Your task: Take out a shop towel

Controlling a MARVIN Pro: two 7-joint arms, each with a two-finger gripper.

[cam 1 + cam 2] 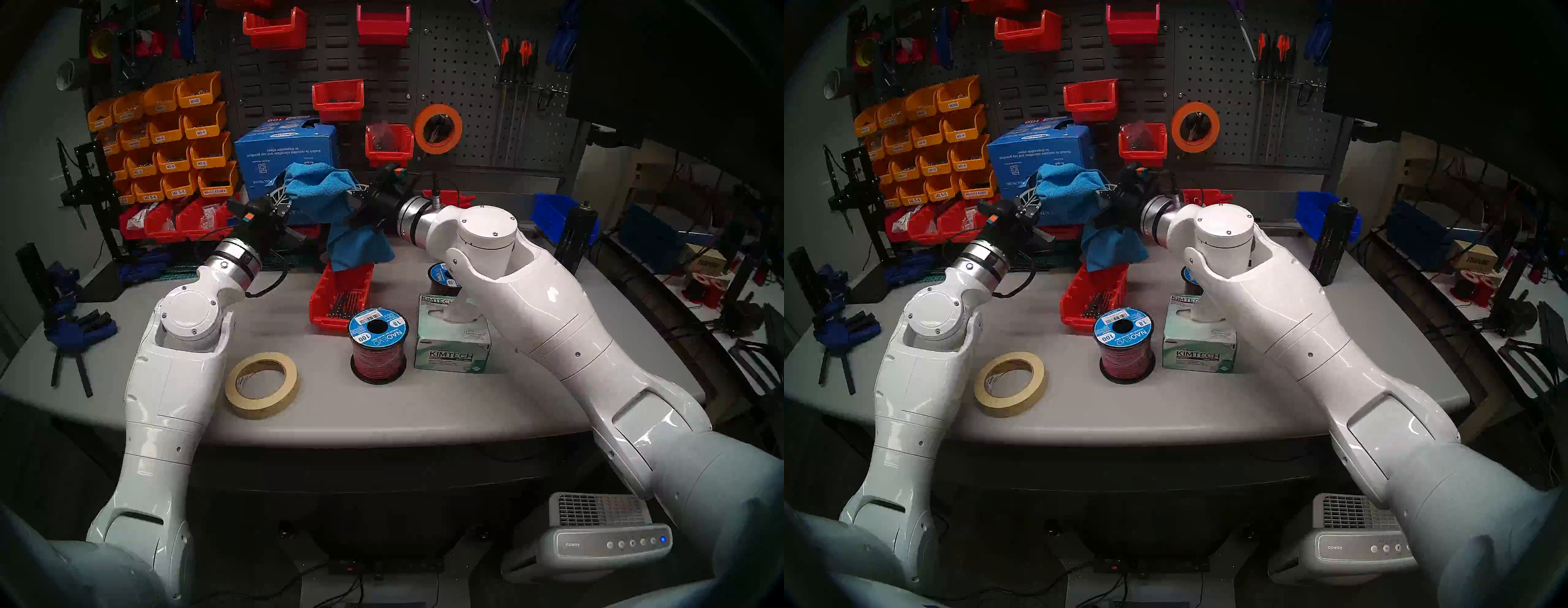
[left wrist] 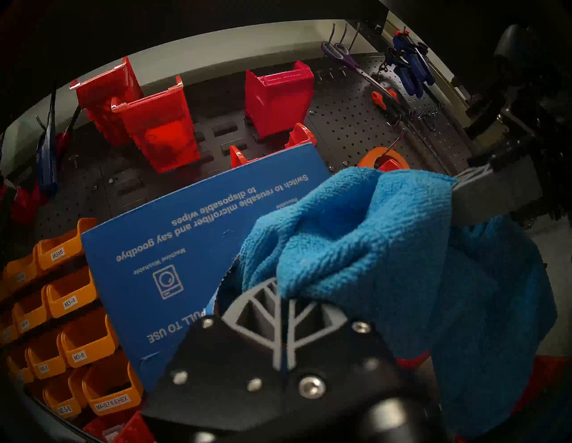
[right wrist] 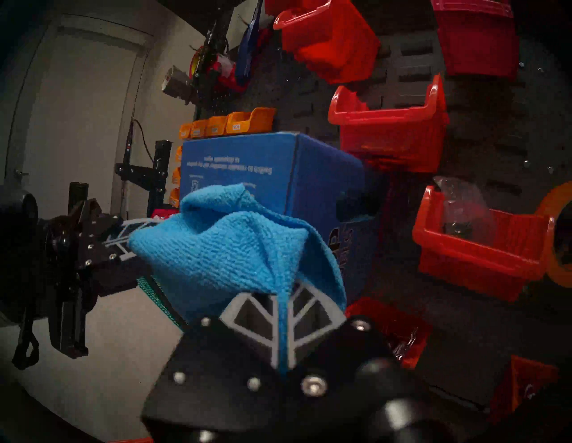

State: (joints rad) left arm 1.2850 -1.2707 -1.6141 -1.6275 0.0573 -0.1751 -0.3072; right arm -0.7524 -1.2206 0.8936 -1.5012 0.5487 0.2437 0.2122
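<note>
1. A grey table (image 1: 382, 416) stands before a dark pegboard (image 1: 458, 85) hung with red and orange bins, screwdrivers and a roll of orange tape (image 1: 438, 128).
2. On the table lie a roll of masking tape (image 1: 261, 385), a wire spool (image 1: 377, 346), a Kimtech box (image 1: 452, 344) and a red bin (image 1: 339, 297).
3. A blue carton (image 1: 286, 157) stands at the back, its print upside down.
4. The towel (image 1: 326, 191) is in the air in front of the carton, above the red bin, stretched between both grippers.
5. The left gripper (image 1: 283, 196) is clenched on the towel's left end; its fingers (image 2: 275, 309) meet under the cloth.
6. The right gripper (image 1: 355, 193) is clamped on the right end; in its wrist view cloth runs down between the closed fingers (image 3: 247, 309).
7. A long fold of towel hangs below the right gripper, its lower edge in front of the red bin's far end.
</note>
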